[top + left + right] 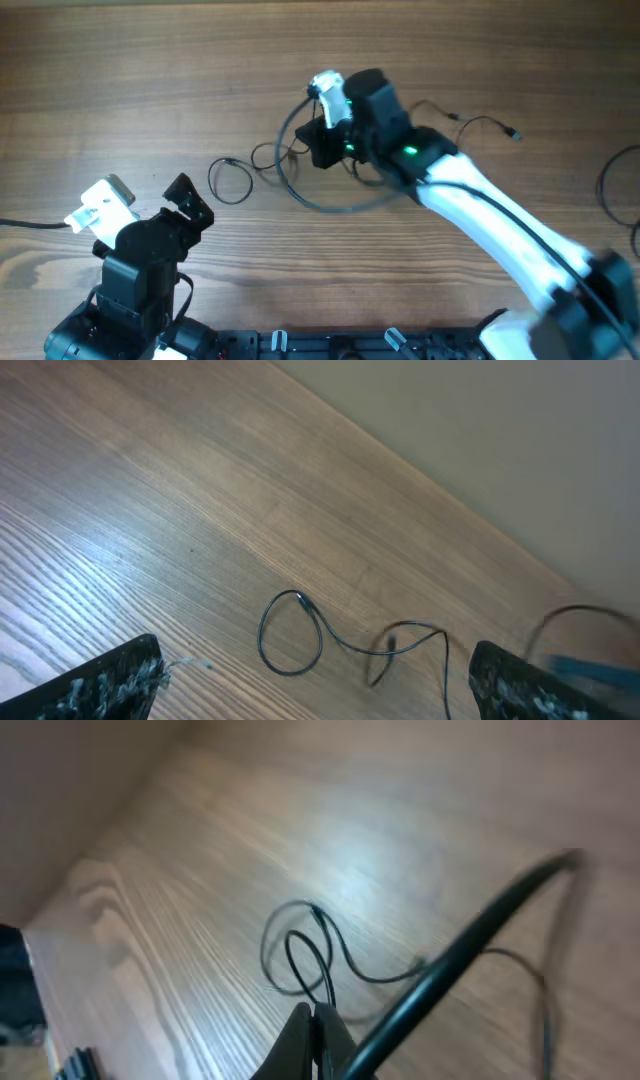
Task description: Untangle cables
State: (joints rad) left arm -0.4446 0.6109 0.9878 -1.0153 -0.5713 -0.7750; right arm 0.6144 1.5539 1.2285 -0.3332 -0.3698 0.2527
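A thin dark cable lies on the wooden table in a small loop left of centre and runs right towards my right gripper. In the right wrist view the right gripper is shut, with a strand of the cable pinched between its tips. Another thin cable with a small plug end trails behind the right arm. My left gripper is open and empty, raised at the left. In the left wrist view the cable loop lies ahead of the spread left fingers.
A thicker black arm wire curves in a big loop around the right gripper and crosses the right wrist view. Another dark cord shows at the table's right edge. The table's far edge meets a plain wall.
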